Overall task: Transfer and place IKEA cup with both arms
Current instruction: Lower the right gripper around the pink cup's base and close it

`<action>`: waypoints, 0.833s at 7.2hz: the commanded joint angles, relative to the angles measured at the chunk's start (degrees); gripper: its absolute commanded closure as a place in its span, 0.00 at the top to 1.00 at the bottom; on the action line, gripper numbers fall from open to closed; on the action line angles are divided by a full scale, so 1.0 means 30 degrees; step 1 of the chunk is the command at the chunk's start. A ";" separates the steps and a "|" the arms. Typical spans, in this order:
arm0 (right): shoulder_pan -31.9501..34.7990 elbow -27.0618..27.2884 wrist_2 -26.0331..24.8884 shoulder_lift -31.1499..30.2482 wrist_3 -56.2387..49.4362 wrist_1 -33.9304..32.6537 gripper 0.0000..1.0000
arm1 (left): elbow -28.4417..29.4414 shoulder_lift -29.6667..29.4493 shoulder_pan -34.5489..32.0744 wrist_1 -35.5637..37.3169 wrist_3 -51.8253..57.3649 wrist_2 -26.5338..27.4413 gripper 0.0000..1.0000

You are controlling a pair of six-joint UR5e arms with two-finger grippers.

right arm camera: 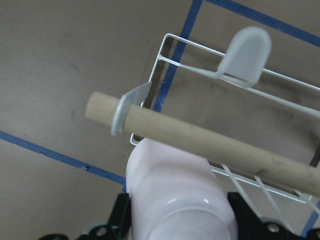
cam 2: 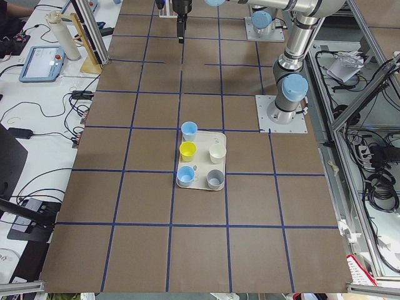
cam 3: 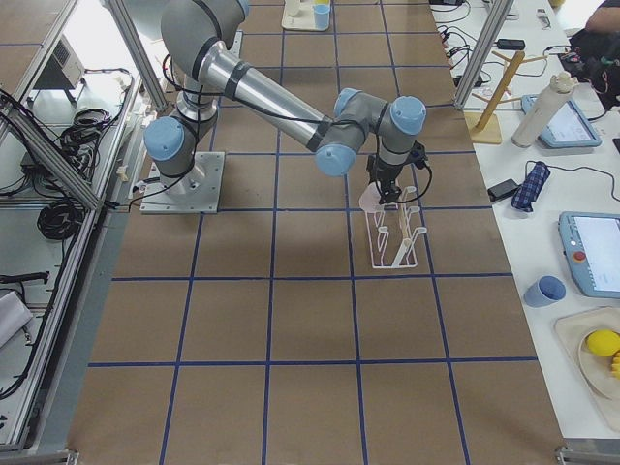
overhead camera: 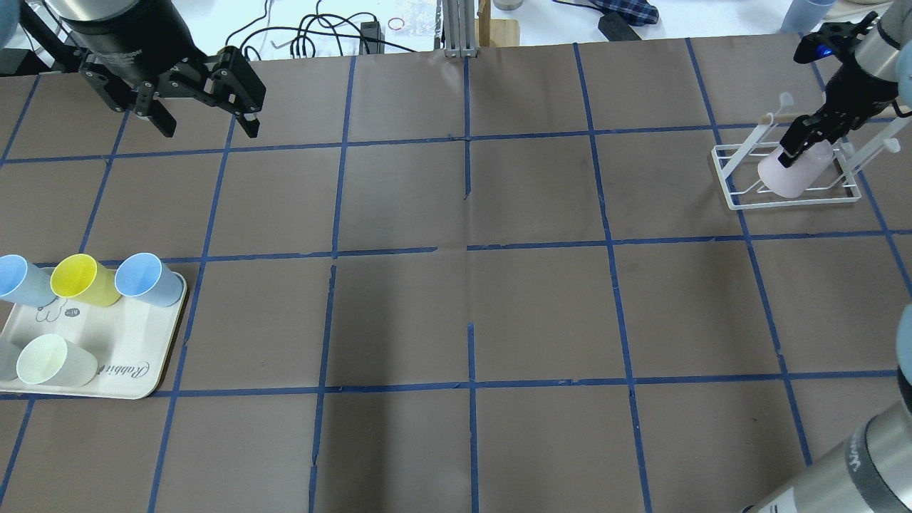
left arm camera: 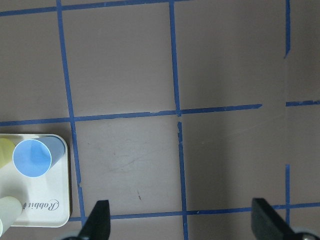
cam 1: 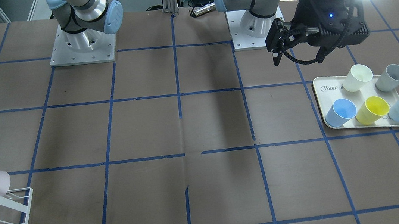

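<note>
Right fingers (right arm camera: 242, 212) squeeze IKEA cup (right arm camera: 175, 200) in wrist view.

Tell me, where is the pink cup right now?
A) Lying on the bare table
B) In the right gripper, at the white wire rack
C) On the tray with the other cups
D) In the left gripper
B: the right gripper is closed on the pink cup over the rack. The left gripper is open and empty, and the tray holds no pink cup.
</note>
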 commanded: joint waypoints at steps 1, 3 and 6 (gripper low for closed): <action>0.0003 -0.0102 0.0034 -0.0340 -0.0004 0.0107 0.28 | 0.0029 -0.0001 0.0000 0.0029 0.0010 -0.0025 1.00; 0.0004 -0.0160 0.0004 -0.0895 0.0084 0.0484 0.27 | 0.0029 -0.0001 0.0029 0.0030 0.0010 -0.0025 1.00; 0.0004 -0.0190 -0.0230 -0.2328 0.0114 0.1889 0.27 | 0.0029 -0.0001 0.0000 0.0001 -0.0019 -0.0025 1.00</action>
